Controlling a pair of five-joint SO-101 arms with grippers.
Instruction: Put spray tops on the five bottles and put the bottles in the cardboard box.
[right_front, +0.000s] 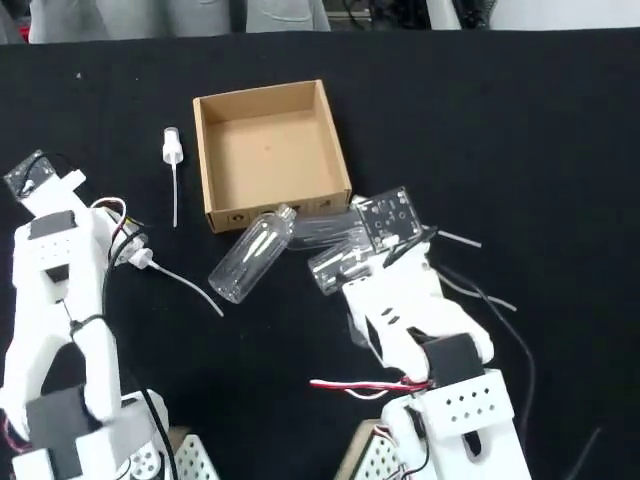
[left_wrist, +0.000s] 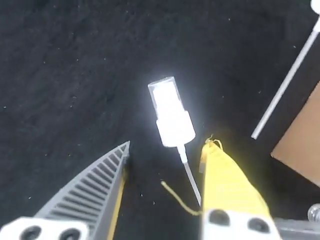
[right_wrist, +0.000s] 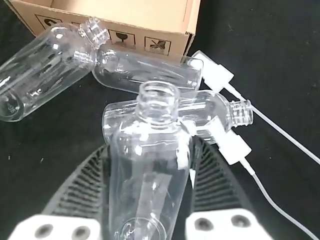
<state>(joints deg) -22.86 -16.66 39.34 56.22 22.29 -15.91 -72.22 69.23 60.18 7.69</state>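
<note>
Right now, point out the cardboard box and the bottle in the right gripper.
cardboard box (right_front: 266, 150), high view, bare floor inside.
held bottle (right_wrist: 147, 170), right wrist view, middle of its clear body.

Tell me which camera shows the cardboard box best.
The high view: it shows the whole cardboard box from above, open, with nothing inside. The right wrist view shows one side wall and part of the rim, and the left wrist view a brown corner at the picture's edge.
</note>
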